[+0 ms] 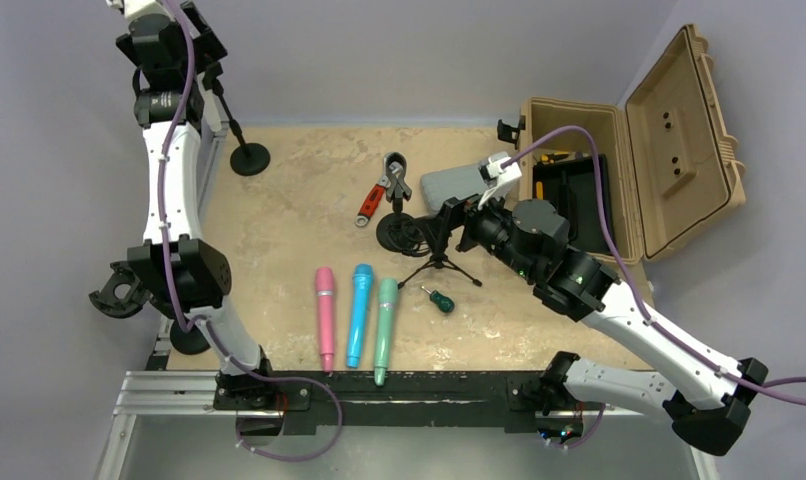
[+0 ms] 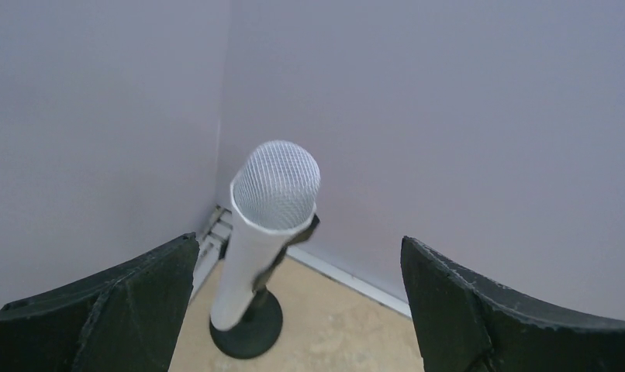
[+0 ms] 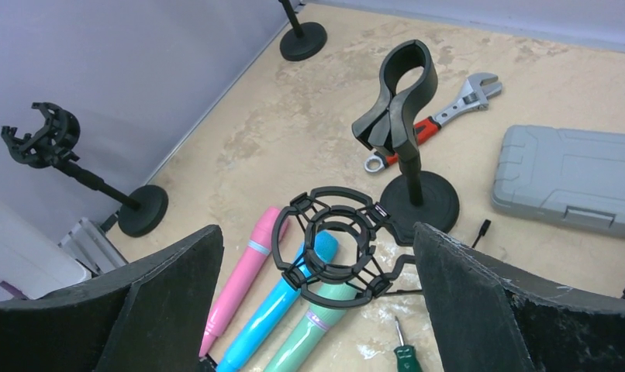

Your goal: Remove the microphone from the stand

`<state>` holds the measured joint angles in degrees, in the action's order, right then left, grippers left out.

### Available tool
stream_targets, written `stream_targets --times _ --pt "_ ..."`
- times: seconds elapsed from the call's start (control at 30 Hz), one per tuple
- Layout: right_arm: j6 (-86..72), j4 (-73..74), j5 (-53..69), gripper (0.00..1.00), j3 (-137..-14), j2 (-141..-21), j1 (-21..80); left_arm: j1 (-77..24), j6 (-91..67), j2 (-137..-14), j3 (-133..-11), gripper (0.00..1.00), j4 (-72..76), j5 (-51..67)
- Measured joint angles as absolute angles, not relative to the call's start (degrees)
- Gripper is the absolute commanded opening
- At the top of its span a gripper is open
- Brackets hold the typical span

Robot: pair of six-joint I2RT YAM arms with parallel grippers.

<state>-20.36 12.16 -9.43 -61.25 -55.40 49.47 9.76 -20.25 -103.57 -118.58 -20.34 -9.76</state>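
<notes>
A white microphone (image 2: 277, 186) with a silver mesh head stands tilted in the clip of a black stand (image 2: 247, 329) with a round base (image 1: 249, 158), in the table's far left corner by the walls. My left gripper (image 2: 299, 242) hangs above it, open wide, with the head between and beyond the fingers and touching neither. In the top view the left arm hides the microphone. My right gripper (image 3: 317, 229) is open and holds nothing, hovering over an empty black shock mount (image 3: 333, 248) at mid table.
Pink (image 1: 325, 315), blue (image 1: 359, 312) and green (image 1: 385, 325) microphones lie side by side near the front. An empty clip stand (image 1: 394, 200), a wrench (image 1: 371, 205), a grey case (image 1: 454, 182), a screwdriver (image 1: 439, 298) and an open tan toolbox (image 1: 619, 170) are nearby.
</notes>
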Motion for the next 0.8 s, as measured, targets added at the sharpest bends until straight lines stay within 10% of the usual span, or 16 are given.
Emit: stream_targets --times 0.3,0.53,0.63,0.8 --pt "-21.8 16.3 -11.0 0.91 -63.2 -55.3 49.5 10.9 -17.8 -114.9 -127.4 0.96 -15.0 -15.9" --pt "-23.4 18.0 -11.0 0.91 -64.4 -54.2 49.5 10.9 -16.0 -121.2 -127.6 0.5 -12.8 -14.9" --pt "-24.0 18.9 -11.0 0.91 -65.1 -54.1 49.5 10.9 -13.0 -121.5 -127.6 0.06 -12.5 -13.4" --pt "-24.7 19.3 -11.0 0.91 -66.0 -54.1 49.5 10.9 -10.5 -120.5 -127.1 0.0 -13.7 -11.5"
